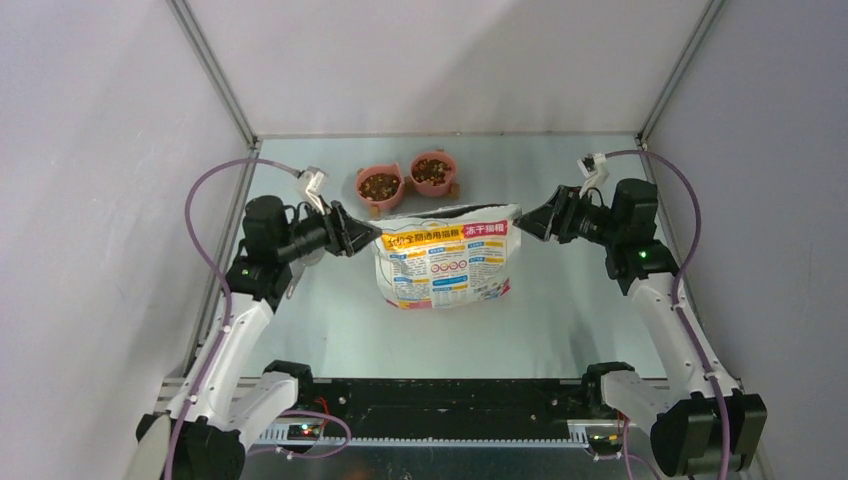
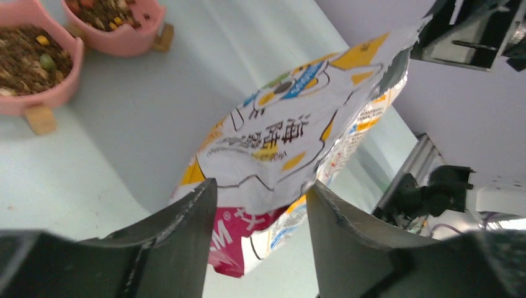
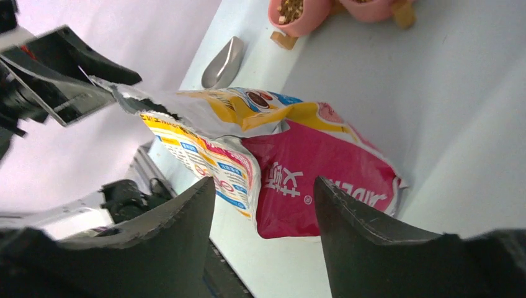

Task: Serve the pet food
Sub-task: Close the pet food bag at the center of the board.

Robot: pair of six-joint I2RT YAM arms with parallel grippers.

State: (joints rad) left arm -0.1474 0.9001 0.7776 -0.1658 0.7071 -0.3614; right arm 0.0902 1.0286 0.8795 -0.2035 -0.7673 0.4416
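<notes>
The pet food fills two pink bowls at the back, the left one [image 1: 380, 185] and the right one [image 1: 432, 171]; it also shows in the left wrist view [image 2: 25, 56]. The printed bag [image 1: 447, 255] stands upright mid-table, its torn top open. My left gripper [image 1: 366, 238] is open, its tips by the bag's upper left corner; the bag [image 2: 291, 130] lies just beyond its fingers [image 2: 180, 242]. My right gripper [image 1: 530, 222] is open, by the upper right corner; the bag [image 3: 310, 167] lies ahead of its fingers [image 3: 366, 236]. Neither holds anything.
A grey metal scoop [image 3: 223, 62] lies on the table to the left of the bag, near the left bowl [image 3: 298, 15]. Side walls and metal frame posts close in the table. A black rail [image 1: 440, 400] runs along the near edge.
</notes>
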